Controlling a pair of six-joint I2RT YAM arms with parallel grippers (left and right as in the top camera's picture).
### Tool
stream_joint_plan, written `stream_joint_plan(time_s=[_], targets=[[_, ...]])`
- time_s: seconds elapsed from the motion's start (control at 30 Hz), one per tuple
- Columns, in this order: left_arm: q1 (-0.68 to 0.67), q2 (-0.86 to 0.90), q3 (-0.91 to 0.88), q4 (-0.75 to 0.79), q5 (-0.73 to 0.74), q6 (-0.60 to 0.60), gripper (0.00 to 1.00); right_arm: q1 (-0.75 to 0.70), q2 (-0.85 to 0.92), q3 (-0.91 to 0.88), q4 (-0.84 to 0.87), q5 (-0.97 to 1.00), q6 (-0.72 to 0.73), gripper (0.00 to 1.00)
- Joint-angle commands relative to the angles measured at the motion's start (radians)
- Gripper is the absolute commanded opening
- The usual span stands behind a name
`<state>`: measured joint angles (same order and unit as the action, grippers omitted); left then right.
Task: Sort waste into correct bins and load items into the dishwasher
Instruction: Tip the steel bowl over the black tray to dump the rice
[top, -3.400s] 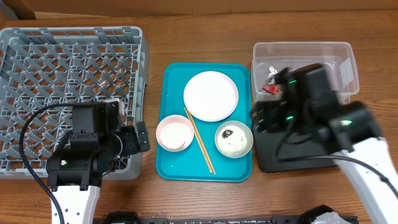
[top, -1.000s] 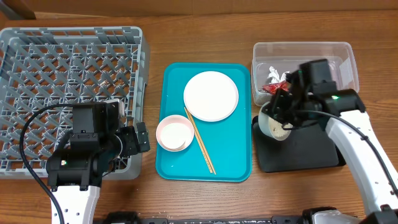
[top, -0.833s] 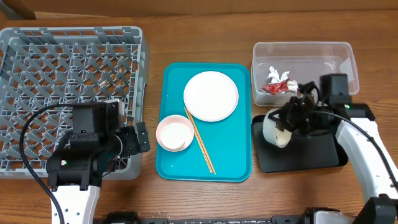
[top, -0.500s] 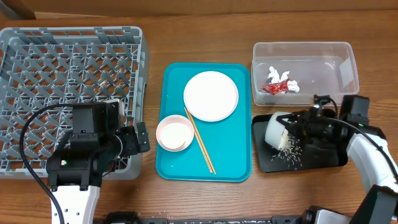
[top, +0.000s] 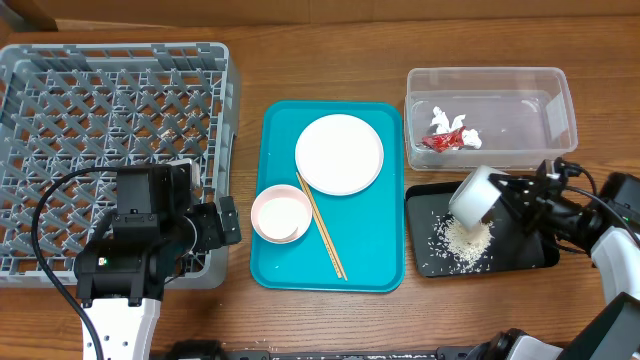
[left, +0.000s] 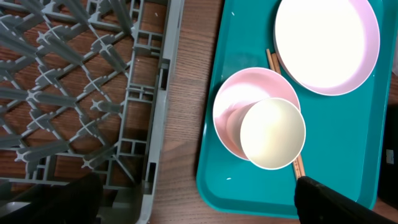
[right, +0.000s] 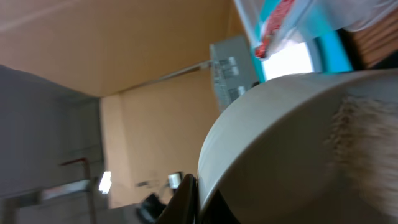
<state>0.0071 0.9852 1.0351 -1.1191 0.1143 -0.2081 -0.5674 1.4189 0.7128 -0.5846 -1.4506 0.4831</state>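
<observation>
My right gripper (top: 512, 203) is shut on the rim of the grey-green bowl (top: 474, 194), held tipped on its side over the black tray (top: 525, 252). Loose rice (top: 460, 240) lies spilled on that tray. In the right wrist view the bowl (right: 280, 137) fills the lower right of the frame, pinched at the gripper (right: 195, 188), with some rice (right: 360, 130) still inside. The red wrapper with white paper (top: 447, 138) lies in the clear tub (top: 486, 72). The white plate (top: 339, 153), pink bowl (top: 281, 214) and chopsticks (top: 320, 225) rest on the teal tray. My left gripper (top: 215, 222) stands open beside the dish rack (top: 110, 130).
The teal tray (top: 380, 270) sits between the rack and the bins. In the left wrist view the pink bowl (left: 230, 112), plate (left: 326, 43) and chopsticks (left: 272, 59) lie ahead of the open gripper (left: 193, 208), with the rack wall (left: 158, 124) on the left.
My right gripper carried the grey-green bowl off the teal tray to the black tray and tipped it; rice poured out onto the tray. The left arm has not moved.
</observation>
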Motion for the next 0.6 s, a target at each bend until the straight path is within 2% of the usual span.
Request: stream_joint_plan(time_s=[0.0, 0.57], targets=[[0.005, 0.002, 0.023, 0.0, -0.013, -0.009, 1.0, -0.043, -0.001, -0.006, 0.004, -0.119, 0.069, 0.04], [0.005, 0.002, 0.022, 0.001, -0.013, -0.009, 1.0, -0.048, -0.001, -0.006, 0.027, -0.119, 0.092, 0.04]])
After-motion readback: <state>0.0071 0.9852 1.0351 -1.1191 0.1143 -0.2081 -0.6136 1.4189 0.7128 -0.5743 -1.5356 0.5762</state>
